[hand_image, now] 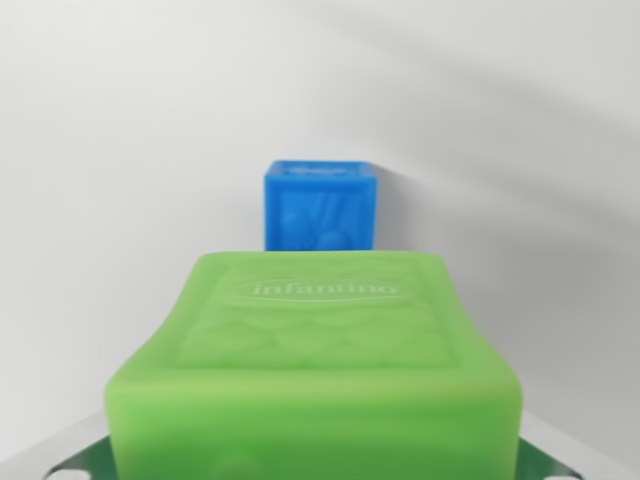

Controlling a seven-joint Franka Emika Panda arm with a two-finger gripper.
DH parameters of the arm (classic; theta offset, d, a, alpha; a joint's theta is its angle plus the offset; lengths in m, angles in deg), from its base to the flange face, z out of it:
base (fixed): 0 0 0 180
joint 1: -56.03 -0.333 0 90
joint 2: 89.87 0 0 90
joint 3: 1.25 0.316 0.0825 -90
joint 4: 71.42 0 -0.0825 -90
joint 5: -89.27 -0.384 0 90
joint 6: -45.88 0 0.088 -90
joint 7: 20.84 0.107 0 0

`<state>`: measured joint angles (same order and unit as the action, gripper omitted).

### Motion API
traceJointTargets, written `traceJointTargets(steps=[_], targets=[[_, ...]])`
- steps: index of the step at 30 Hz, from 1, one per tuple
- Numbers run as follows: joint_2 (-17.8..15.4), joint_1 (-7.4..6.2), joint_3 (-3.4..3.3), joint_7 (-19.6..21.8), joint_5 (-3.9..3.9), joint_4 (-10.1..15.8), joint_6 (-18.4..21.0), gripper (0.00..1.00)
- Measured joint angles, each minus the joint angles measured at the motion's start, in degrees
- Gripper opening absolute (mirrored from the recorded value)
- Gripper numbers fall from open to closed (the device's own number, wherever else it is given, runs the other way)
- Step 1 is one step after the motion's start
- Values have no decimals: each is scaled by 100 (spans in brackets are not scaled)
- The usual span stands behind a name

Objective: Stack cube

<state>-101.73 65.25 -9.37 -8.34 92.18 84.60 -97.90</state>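
The soft, rubbery green cube (pixel 315 375) embossed with lettering filled the wrist view's foreground, apparently held by the gripper, though its jaws were hidden and their state could not be told, while the smaller-looking blue rubbery cube (pixel 320 205) sat beyond on the white surface (pixel 100 150), so stacking the 2 remained undone.

The green cube (pixel 315 370) and blue cube (pixel 320 205) look like soft matt plastic with embossed faces.

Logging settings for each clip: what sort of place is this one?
Probably a lab or test bench, though little shows: a plain white surface without clutter, and two soft toy blocks, a green cube marked "infantino" close to the camera and a blue cube behind it.
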Motion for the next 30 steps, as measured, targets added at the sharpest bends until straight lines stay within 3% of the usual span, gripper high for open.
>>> traceJointTargets(steps=[10,30], targets=[[482,-2,-9,-61,-55,91,-581,0],[1380,-27,-1,-267,-337,123,-1499,0]])
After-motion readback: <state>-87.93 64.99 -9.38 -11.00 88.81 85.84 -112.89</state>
